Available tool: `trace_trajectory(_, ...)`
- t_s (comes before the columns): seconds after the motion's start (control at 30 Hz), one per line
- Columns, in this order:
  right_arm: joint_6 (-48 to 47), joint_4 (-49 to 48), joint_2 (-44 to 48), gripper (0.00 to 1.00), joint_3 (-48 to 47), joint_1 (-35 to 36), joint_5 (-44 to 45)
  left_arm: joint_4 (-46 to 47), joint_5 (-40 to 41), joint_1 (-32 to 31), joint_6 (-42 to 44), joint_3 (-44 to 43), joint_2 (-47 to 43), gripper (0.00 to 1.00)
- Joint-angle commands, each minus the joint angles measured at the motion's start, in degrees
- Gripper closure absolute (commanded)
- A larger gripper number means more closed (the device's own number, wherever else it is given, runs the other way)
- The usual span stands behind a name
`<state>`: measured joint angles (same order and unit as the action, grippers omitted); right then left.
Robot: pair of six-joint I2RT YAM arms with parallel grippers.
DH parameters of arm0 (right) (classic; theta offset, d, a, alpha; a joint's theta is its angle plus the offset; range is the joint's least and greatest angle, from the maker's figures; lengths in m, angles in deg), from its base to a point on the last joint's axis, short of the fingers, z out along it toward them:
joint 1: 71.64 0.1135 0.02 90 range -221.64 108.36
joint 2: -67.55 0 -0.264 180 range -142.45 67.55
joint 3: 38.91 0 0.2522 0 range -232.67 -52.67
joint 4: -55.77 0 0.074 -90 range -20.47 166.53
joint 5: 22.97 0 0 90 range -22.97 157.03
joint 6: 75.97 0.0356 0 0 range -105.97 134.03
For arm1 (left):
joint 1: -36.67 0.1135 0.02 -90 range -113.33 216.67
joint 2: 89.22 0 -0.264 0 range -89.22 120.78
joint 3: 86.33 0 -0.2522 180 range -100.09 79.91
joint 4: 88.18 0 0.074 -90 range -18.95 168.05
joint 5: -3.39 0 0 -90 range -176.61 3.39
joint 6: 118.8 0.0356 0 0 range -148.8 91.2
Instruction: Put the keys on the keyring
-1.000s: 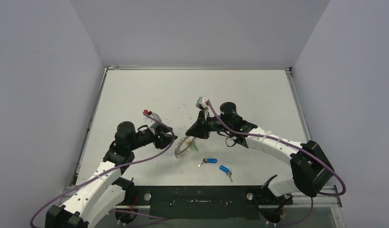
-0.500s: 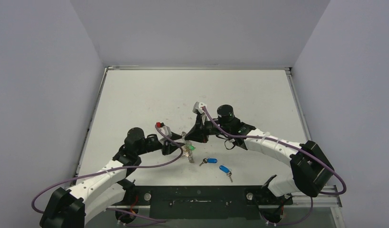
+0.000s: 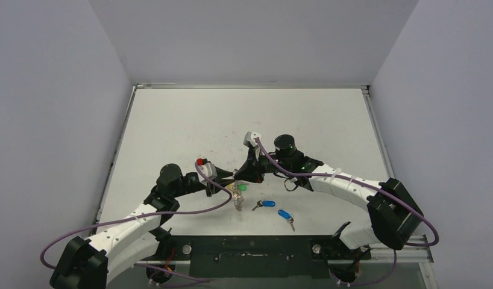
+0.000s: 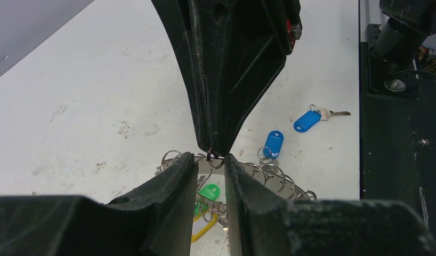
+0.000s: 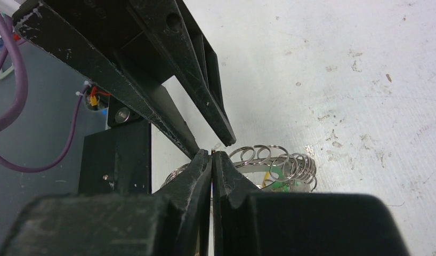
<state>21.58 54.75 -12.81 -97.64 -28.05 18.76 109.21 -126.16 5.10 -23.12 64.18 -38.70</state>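
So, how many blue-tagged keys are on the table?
2. The first blue key lies loose just right of the keyring; the second blue key lies further right, nearer the arm bases. The keyring may hide others.

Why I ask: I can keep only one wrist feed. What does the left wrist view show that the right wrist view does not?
Only the left wrist view: one blue-tagged key and a second blue-tagged key. Only the right wrist view: a purple cable. Both: the keyring, pinched by the right gripper, the green tag, the yellow tag and the table.
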Motion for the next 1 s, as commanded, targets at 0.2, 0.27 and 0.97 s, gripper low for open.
trace_trajectory(0.2, 0.08, -2.85, 1.16, 1.00, -1.66, 0.62, -1.89, 3.30, -1.27, -0.31, 1.61, -0.36, 1.28, 0.73)
trace_trajectory(0.27, 0.18, -2.69, 1.00, 1.00, -1.90, 0.69, -2.08, 3.21, -0.86, -0.31, 1.62, -0.30, 1.26, 0.70)
trace_trajectory(0.97, -0.42, -0.94, 0.29, 1.00, -3.24, 2.24, -1.06, 4.44, -2.98, -0.33, 1.67, -0.95, 3.20, 0.88)
